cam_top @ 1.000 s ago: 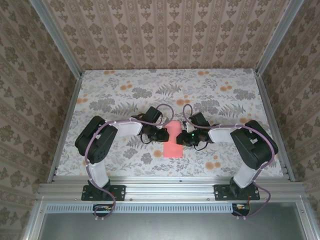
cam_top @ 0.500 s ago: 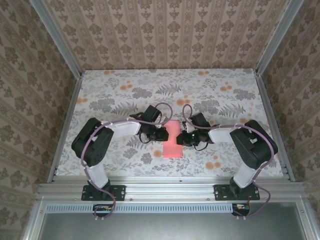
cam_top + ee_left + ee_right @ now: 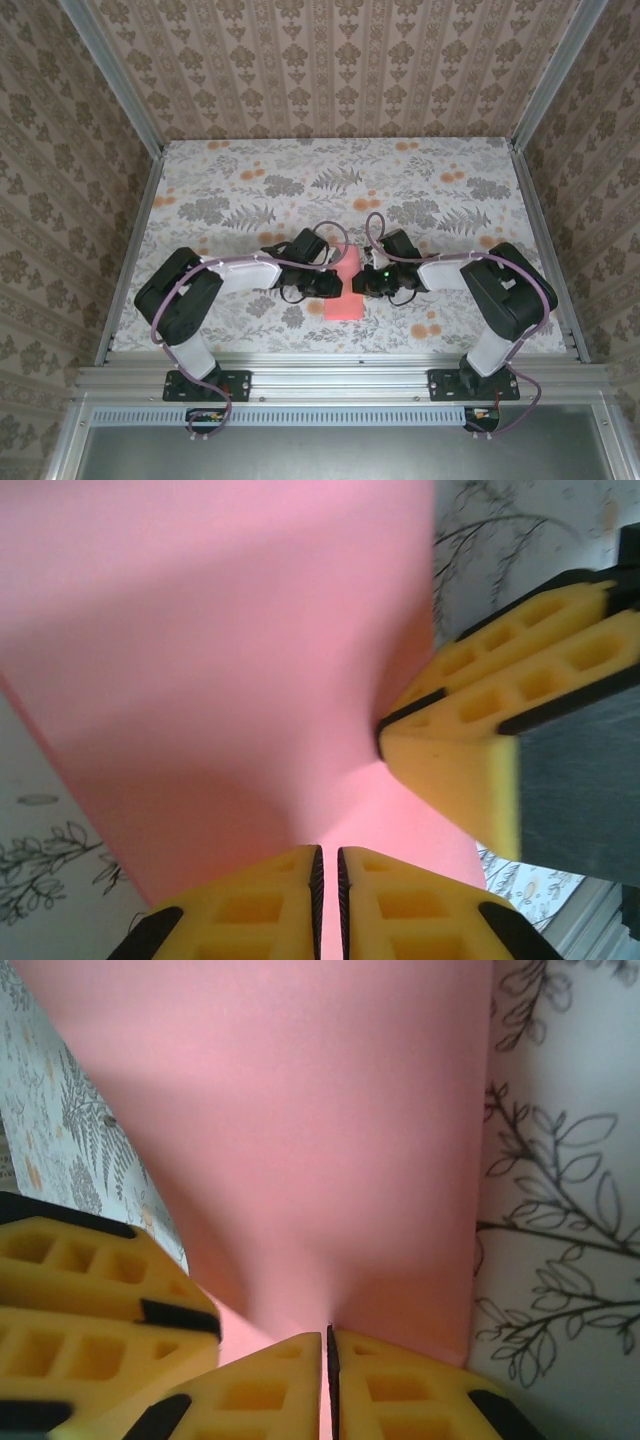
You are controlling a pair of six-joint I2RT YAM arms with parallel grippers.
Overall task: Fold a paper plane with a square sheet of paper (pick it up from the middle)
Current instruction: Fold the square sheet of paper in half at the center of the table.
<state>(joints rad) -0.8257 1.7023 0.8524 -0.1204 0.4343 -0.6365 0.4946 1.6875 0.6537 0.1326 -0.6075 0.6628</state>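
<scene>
The salmon-pink sheet of paper shows from above as a narrow upright strip between the two wrists, near the table's front middle. My left gripper meets it from the left and is not quite shut on it. In the left wrist view the paper curves up into the nearly closed yellow fingertips. My right gripper is shut on the same sheet from the right. Its view shows the paper pinched into a crease at the fingertips. The two grippers stand almost touching. No paper plane shape is visible.
The floral tablecloth covers the table, with small orange flower prints near the right arm. Aluminium rails run along the near edge, and patterned walls close in the other three sides. The right gripper's yellow fingers crowd the left wrist view.
The left gripper has drawn a little toward the near edge with the paper. The left arm's elbow has dropped lower and to the left. Less of the pink strip shows.
</scene>
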